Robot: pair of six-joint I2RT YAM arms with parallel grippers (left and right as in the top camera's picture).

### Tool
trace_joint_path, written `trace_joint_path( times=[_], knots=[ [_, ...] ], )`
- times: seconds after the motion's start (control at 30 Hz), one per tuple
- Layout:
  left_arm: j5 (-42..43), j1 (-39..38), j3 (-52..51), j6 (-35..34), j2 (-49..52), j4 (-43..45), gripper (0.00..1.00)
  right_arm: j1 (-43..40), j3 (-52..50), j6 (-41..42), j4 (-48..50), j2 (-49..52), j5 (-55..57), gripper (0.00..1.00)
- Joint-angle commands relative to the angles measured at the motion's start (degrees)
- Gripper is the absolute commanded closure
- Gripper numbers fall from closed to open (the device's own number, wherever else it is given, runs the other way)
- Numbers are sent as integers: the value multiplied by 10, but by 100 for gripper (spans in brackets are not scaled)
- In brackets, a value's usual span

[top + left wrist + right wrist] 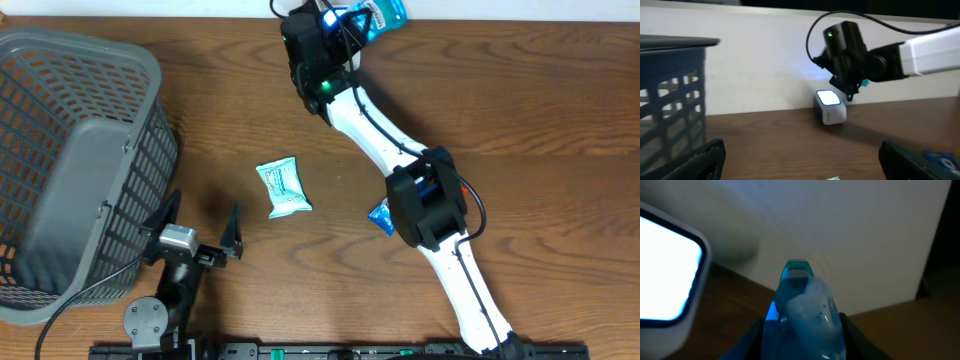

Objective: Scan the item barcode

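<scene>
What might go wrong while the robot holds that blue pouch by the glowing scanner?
The blue pouch looks squashy in the right gripper, so it might slip out. Its barcode may not face the scanner, so nothing reads. The right arm hangs close to a small blue packet and might nudge it.

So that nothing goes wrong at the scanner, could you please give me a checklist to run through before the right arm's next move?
1. Blue translucent packet held between the right arm's fingers: ok.
2. Window of the white box scanner lit: ok.
3. Packet close to the scanner: ok.
4. Barcode facing the lit window: cannot tell.
5. Left arm's fingers open and well away from the scanner: ok.
6. Pale green packet lying clear of both arms: ok.
</scene>
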Motion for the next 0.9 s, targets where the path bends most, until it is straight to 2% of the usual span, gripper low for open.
trace_joint_path(
  times=[0.0,0.1,0.23,0.4,0.57,0.67,0.87],
  knots=[
    [32,3,-1,15,0,3,2,-12,17,14,-19,-57,79,99],
    [25,3,-1,14,0,3,2,-26,17,35,-68,-68,86,99],
    [-38,3,-1,-20,0,0,2,-63,17,108,-174,-86,86,99],
    [-44,3,-1,-19,0,-7,2,-128,17,267,-363,-97,73,99],
    [-44,3,-1,-19,0,-16,2,-207,17,405,-530,-97,-19,99],
    [-44,3,-1,-19,0,-22,2,-264,17,433,-574,-97,-71,99],
    [-44,3,-1,-19,0,-41,2,-380,17,433,-581,-97,-158,99]
  ],
)
